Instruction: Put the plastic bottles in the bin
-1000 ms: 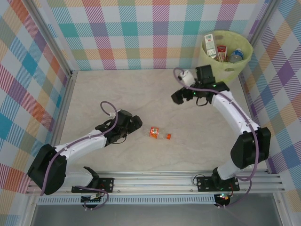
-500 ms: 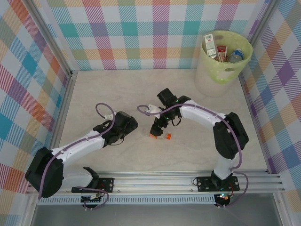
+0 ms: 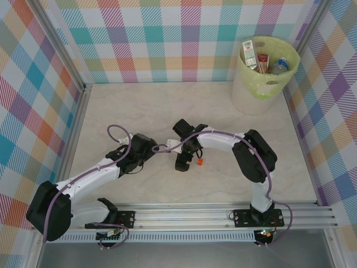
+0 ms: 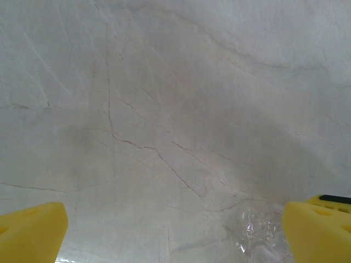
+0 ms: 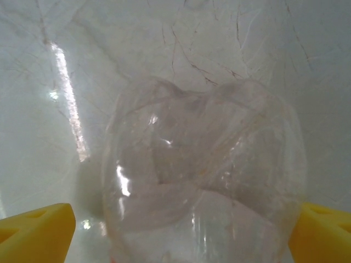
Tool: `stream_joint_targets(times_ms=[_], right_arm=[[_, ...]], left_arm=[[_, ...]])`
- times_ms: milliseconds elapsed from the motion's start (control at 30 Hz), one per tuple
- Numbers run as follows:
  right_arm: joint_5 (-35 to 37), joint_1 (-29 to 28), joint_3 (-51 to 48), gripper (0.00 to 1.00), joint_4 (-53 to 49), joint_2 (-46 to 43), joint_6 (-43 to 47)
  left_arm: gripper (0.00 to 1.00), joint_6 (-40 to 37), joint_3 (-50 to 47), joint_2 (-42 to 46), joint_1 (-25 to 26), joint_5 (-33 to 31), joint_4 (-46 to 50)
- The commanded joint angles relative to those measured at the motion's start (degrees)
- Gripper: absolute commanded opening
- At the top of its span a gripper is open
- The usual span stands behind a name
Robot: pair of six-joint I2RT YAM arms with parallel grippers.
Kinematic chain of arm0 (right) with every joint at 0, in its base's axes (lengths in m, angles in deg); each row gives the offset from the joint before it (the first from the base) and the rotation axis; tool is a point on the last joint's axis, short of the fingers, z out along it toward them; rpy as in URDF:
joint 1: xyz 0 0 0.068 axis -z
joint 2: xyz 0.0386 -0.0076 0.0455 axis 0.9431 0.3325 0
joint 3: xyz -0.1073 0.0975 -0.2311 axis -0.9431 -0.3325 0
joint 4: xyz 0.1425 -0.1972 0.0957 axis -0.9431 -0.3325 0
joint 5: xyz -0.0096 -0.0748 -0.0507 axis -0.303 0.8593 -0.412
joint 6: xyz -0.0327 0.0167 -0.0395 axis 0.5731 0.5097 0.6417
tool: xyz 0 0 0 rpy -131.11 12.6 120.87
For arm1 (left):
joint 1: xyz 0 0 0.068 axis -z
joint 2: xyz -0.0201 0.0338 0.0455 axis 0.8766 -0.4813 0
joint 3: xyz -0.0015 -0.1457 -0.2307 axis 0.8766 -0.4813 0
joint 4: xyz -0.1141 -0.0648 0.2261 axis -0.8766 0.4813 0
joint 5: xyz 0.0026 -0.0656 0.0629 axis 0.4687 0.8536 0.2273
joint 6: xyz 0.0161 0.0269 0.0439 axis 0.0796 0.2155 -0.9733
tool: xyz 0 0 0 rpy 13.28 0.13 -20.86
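Straddling the bottle (image 5: pixel 203 164) with the right gripper (image 3: pixel 182 162), fingers (image 5: pixel 33 227) spread wide either side of its body, not clamping yet. Lying flat on the table (image 3: pixel 111 111), cap (image 3: pixel 199 162) pointing right. Holding the left gripper (image 4: pixel 175 233) spread too, just left of it. Aiming for the bin (image 3: pixel 251 92), far back right.

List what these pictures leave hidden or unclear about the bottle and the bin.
Right wrist view: the bottle is cut off by the bottom edge.
Top view: the right gripper covers its body; the orange cap sticks out.
Top view: what lies in the bin is too small, partly behind its rim.
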Motion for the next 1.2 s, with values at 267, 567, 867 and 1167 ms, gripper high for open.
stream_joint_targets(times_ms=[267, 567, 867, 1167], right_arm=[[1.2, -0.4, -0.8, 0.61, 2.6, -1.6, 0.8], [0.2, 1.9, -0.7, 0.55, 4.0, -7.1, -0.9], [-6.7, 16.1, 3.3, 0.54, 8.9, -18.4, -10.6], [-1.3, 34.1, 11.7, 0.52, 23.1, -23.6, -20.7]], left_arm=[[1.0, -0.2, 0.0, -0.6, -0.5, 0.1, 0.4], [1.0, -0.7, -0.7, -0.1, -0.5, -0.3, 0.3], [1.0, -1.1, -0.8, -0.2, -0.9, -0.5, -0.4], [1.0, -1.2, -0.4, -1.2, -1.6, 0.4, -1.2]])
